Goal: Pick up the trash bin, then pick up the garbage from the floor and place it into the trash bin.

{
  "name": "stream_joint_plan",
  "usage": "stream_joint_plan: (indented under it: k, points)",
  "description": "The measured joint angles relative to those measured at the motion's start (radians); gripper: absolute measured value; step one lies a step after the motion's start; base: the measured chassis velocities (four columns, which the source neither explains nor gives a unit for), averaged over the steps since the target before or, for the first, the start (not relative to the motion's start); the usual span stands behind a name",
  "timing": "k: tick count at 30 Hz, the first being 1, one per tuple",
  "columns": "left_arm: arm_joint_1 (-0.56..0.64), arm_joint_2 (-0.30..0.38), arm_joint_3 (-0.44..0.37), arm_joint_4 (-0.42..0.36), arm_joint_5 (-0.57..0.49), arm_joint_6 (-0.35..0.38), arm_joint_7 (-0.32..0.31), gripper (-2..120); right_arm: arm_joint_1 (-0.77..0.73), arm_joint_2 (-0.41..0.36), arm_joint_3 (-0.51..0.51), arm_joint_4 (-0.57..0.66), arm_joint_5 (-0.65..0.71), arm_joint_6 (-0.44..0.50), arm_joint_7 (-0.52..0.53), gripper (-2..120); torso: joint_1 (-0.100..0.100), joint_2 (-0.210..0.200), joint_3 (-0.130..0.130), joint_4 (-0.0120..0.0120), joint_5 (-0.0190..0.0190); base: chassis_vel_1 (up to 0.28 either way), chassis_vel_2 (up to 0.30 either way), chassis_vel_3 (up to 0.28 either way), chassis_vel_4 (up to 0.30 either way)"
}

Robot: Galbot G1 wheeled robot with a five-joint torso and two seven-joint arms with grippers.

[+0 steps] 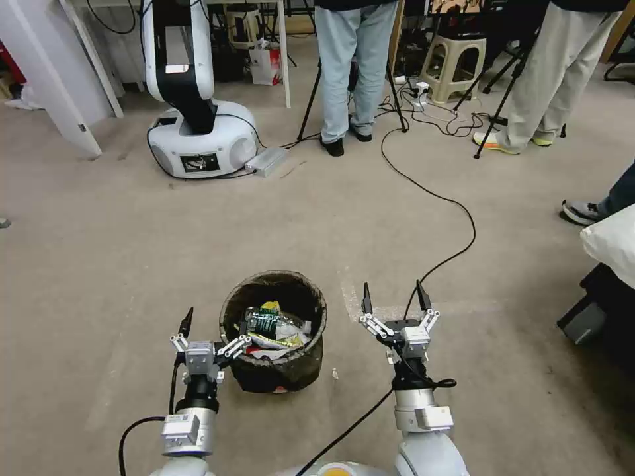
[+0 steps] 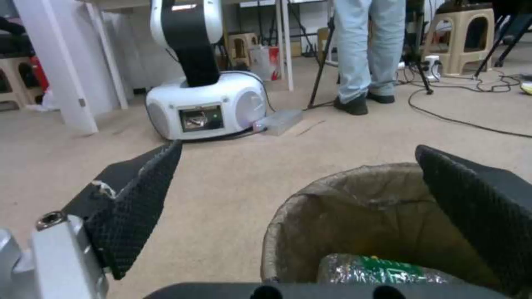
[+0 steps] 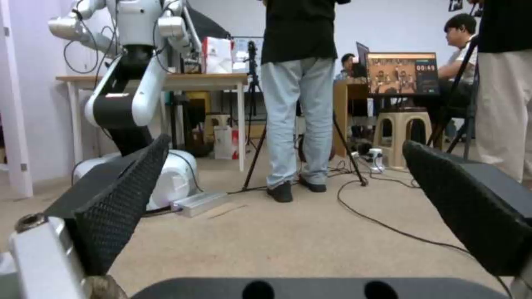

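Black-padded left claw (image 1: 215,330) straddles trash bin (image 1: 272,370) rim.

I read only a "00:49" timer on the far monitor (image 3: 402,73); every other label stays illegible.

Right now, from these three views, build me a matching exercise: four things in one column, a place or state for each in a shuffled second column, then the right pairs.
Things:
1. trash bin
2. left gripper
3. right gripper
4. green-labelled bottle

Places or states:
A. open over bare carpet, holding nothing
B. lying inside the bin on other wrappers
C. open, one finger over the bin's rim
D. standing on the carpet between the two arms

Pairs: 1-D, 2-C, 3-A, 4-B
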Motion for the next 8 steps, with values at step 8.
stream_joint_plan:
  k: [8]
  points:
    - [0.000, 0.000, 0.000, 0.000, -0.002, 0.003, -0.001, 100, 0.000, 0.000, 0.000, 0.000, 0.000, 0.001, -0.001, 100, 0.000, 0.000, 0.000, 0.0000, 0.0000, 0.000, 0.000, 0.000, 0.000]
